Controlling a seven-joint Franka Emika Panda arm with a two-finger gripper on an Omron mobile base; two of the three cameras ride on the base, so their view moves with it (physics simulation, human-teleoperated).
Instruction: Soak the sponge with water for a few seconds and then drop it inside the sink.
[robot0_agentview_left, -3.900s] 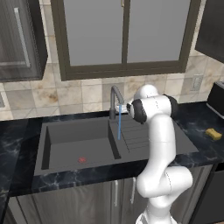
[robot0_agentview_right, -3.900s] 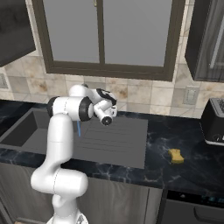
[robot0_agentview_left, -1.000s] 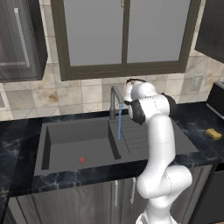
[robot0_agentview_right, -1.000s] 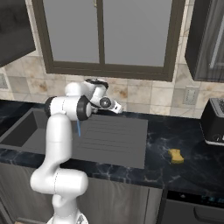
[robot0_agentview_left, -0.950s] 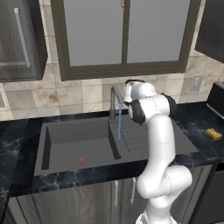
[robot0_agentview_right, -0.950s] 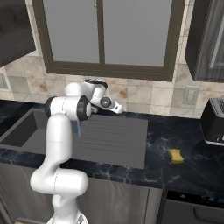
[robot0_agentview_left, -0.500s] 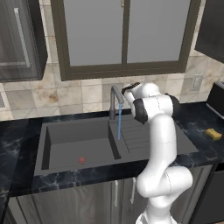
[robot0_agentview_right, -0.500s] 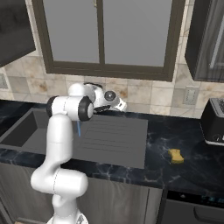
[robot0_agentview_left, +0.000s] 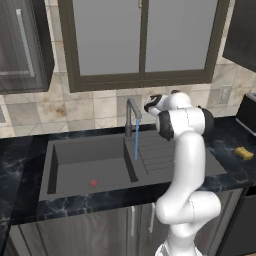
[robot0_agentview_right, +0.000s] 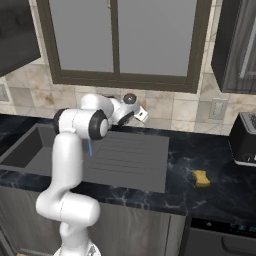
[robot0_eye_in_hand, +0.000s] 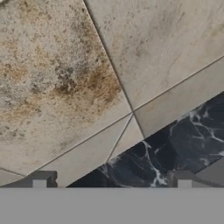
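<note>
Left base view: water running in a thin pale stream from the gooseneck faucet down onto the sink at the seam between basin and ribbed drainboard; red drain mark on the basin floor; arm folded high above the drainboard with the hand up near the faucet head; sponge lying far to the right on the black countertop, well apart from the arm, just in front of a dark toaster. Right base view: gripper held close to the tiled backsplash behind the sink, pointing toward the wall, nothing between its tips; sponge resting alone on the counter to the right, between drainboard edge and toaster. Hand view: tips spread wide apart at the bottom, empty, looking at wall tile and a wedge of marbled counter. Judged risks: a long sweep to the right passing close to wall and toaster, so a clipped elbow or hand; a small sponge under wide jaws, easily nudged aside or pinched at a corner; a loose pinch letting it fall before reaching the stream.
</note>
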